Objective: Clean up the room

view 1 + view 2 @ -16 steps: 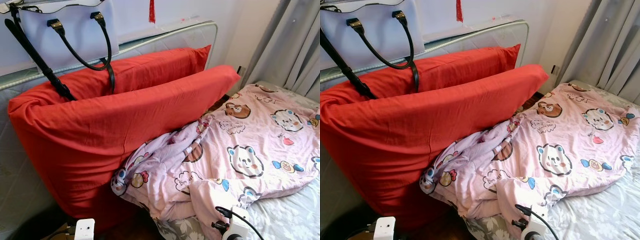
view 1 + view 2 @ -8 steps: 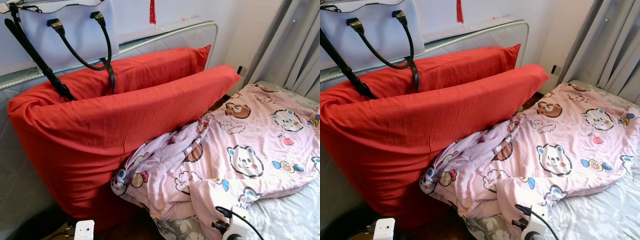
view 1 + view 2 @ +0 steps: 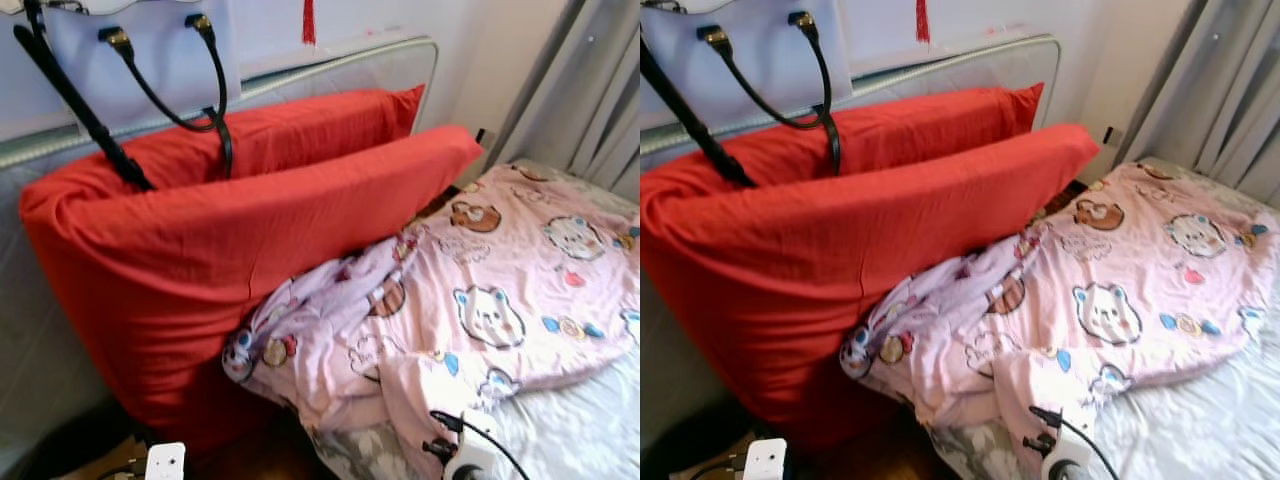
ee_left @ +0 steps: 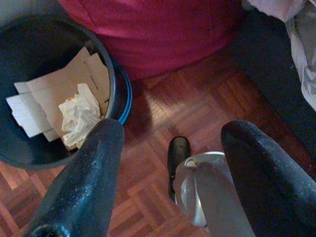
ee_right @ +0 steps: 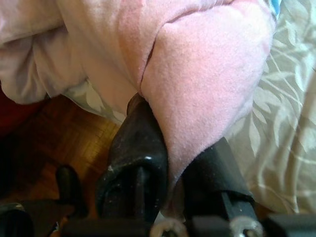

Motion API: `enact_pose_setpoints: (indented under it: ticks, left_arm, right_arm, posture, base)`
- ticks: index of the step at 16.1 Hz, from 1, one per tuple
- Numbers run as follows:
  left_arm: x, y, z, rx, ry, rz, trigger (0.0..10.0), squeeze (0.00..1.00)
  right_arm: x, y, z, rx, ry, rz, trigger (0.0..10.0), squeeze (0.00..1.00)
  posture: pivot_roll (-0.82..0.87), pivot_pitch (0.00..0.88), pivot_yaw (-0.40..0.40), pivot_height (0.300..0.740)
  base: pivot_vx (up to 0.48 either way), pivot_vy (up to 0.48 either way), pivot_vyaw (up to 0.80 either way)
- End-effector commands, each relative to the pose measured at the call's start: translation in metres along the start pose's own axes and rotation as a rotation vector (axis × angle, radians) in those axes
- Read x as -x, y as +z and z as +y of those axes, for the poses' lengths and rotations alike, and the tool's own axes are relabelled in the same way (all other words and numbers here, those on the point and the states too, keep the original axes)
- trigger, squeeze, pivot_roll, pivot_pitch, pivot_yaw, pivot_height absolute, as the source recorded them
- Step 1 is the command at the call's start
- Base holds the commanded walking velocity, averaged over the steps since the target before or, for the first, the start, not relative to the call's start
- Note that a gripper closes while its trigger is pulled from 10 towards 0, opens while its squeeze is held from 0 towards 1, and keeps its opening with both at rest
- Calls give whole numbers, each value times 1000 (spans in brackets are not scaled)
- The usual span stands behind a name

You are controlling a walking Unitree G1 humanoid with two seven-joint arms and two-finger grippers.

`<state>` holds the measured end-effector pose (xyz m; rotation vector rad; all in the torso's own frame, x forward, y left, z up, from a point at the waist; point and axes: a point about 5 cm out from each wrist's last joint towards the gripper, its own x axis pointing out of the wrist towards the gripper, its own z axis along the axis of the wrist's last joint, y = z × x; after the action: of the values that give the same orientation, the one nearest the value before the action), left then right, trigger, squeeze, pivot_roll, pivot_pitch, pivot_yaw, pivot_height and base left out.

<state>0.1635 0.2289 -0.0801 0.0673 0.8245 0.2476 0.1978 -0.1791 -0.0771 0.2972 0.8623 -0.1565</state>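
Handbag [image 3: 130, 50] cut off at top edge, quilt [image 3: 500, 300] blurred, running off right edge

Rumpled pink bear-print blanket [image 3: 480, 300] on the bed, its near corner bunched against red pillows [image 3: 200, 260]

No words, numbers or brand marks can be read. The quilt [image 3: 500, 300] carries small lettering beside its cartoon bears, toward four o'clock of the red pillows [image 3: 250, 230], but it is too blurred to make out. The bag [image 3: 130, 50] at eleven o'clock bears no legible label.
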Motion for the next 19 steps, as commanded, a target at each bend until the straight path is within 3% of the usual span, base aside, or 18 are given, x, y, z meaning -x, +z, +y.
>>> enact_pose_setpoints:
  ticks: [1, 10, 14, 19]
  left_arm:
    - [2, -7, -1, -1, -6, 26, 10000, 0]
    - [3, -11, 0, -22, -10, 49, 10000, 0]
    - [2, -9, -1, -30, -11, 48, 10000, 0]
    - [2, -8, -5, -22, -22, 38, 10000, 0]
  right_arm:
    - [1, -1, -4, 10, -14, 8, 10000, 0]
    - [2, 5, -6, -45, -92, -108, 10000, 0]
    - [0, 52, -16, -73, -129, -266, 10000, 0]
    - [2, 61, -19, -59, -134, -320, 10000, 0]
  posture:
    - [92, 0, -103, 740]
    - [94, 0, -98, 740]
    - [95, 0, -99, 740]
    - [89, 0, -98, 740]
  base:
    - [-296, 0, 0]
    - [-262, 0, 0]
    - [0, 0, 0]
    - [-49, 0, 0]
